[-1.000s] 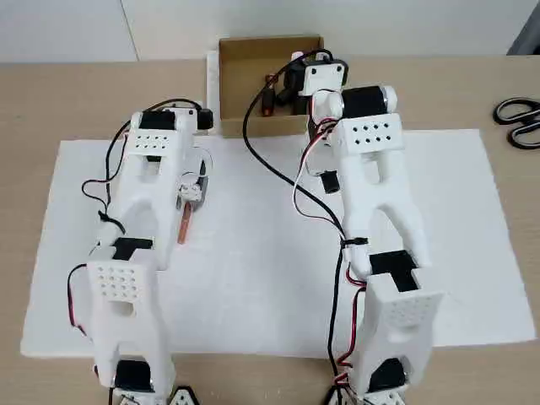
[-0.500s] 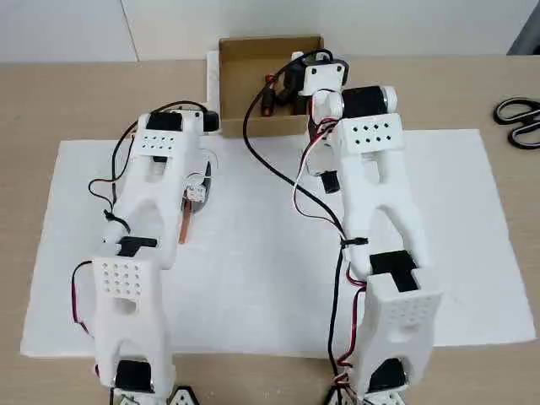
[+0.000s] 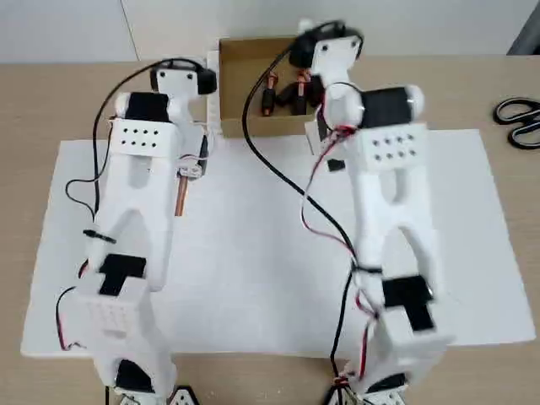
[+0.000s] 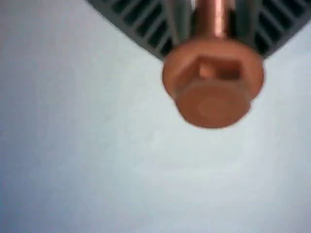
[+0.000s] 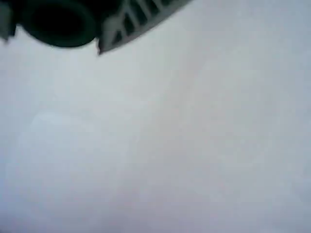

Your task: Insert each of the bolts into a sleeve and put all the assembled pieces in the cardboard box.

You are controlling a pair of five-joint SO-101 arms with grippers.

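Two arms over one white sheet (image 3: 253,278) on a table (image 3: 51,101). The left gripper (image 4: 212,22) is clamped on the shank of one copper bolt (image 4: 212,82), the ribbed pads (image 4: 141,24) pressing on either side and the flanged hex head pointing away from the jaws. From above, this bolt lies over the sheet beside the left arm, near the left front corner of the box (image 3: 253,44). The right gripper (image 5: 63,14) is narrow around one black sleeve (image 5: 56,23), seen end-on with its bore open, above bare sheet just in front of the box. One cardboard box stands at the far edge of the sheet. Two dark pieces (image 3: 270,94) with reddish ends can be counted inside, the right arm hiding part of the interior. One pair of scissors (image 3: 519,114) lies on the table, well apart to the right.
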